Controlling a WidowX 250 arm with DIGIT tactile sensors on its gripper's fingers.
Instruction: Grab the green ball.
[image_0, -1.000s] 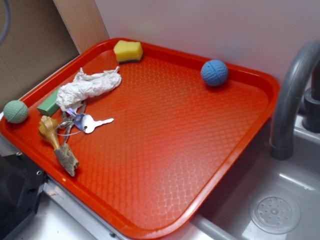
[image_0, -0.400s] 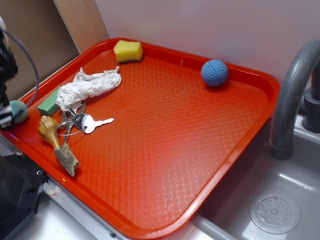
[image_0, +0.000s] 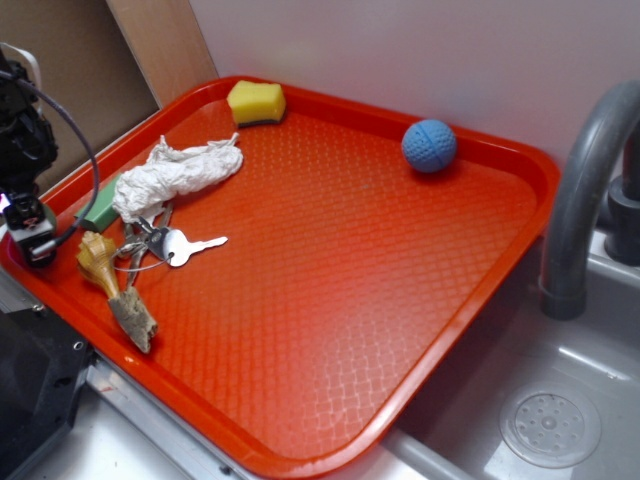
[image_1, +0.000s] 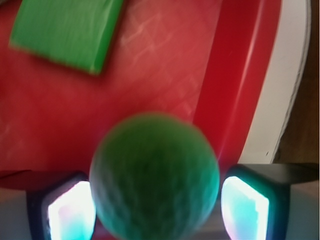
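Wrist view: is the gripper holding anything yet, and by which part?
Cannot be told. The small mint-green textured ball sits between the jaws, one pad on each side, but contact isn't visible.

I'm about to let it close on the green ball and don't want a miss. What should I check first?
1. Green ball sits between the fingers: ok.
2. Gripper open wide enough, with a gap on each side: cannot tell.
3. Green block out of the fingers' path: ok.
4. Tray rim clear of the right finger: cannot tell.
5. Height low enough to grip mid-ball: cannot tell.
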